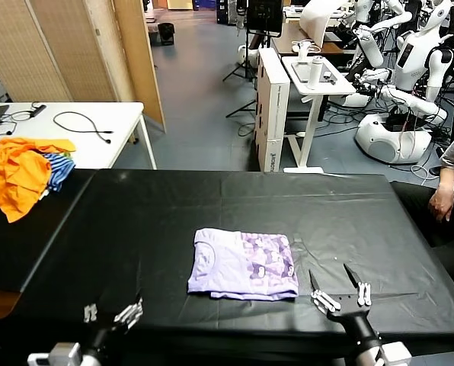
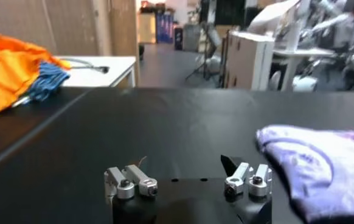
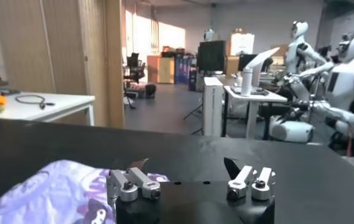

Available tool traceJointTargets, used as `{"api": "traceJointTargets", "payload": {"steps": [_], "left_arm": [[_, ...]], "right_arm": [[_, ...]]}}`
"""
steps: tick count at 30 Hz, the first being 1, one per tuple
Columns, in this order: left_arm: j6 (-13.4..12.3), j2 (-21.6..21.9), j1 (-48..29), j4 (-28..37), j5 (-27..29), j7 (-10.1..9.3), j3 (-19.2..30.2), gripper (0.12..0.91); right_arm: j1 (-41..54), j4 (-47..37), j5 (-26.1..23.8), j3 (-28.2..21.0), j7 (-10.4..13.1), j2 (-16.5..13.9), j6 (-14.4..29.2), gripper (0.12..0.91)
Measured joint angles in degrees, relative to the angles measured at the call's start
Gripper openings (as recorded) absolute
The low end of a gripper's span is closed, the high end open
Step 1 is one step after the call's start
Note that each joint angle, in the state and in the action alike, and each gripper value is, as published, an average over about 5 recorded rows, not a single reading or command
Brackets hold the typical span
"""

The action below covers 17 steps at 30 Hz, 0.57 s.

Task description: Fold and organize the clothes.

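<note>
At the far left, a heap of orange cloth with a blue striped piece [image 1: 25,171] lies on the corner of the black-covered work table [image 1: 151,221], beside a white side table [image 1: 97,130] carrying a black cable [image 1: 82,123]. My left gripper [image 1: 113,313] hovers at the table's near edge, left of centre — its fingers spread wide and holding nothing, apart from every garment. At the centre, the pale lavender short-sleeved cotton T-shirt [image 1: 244,264] lies folded into a compact rectangle, flat on the black cover, its plain side at left and its darker purple patterned print at right. My right gripper [image 1: 340,293] hovers just beside the shirt's near right corner, not touching it — fingers equally wide apart, empty. At the far right, a seated person's hand [image 1: 442,200] rests past the table's edge.
</note>
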Motion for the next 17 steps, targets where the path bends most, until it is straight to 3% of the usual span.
{"api": "traceJointTargets", "payload": {"steps": [10,17], "left_arm": [[1.79,-0.3,4.13,-2.58,0.29,0.19,-0.11,0.907],[1.13,-0.2,5.62,-2.32,0.31,0.57,-0.27,0.907]], "right_arm": [[-2.97,0.21,-0.53,0.04,1.18,0.62,-0.75,0.907],[-3.65,0.16,-0.6,-0.05,1.03,0.91,-1.43,0.907]]}}
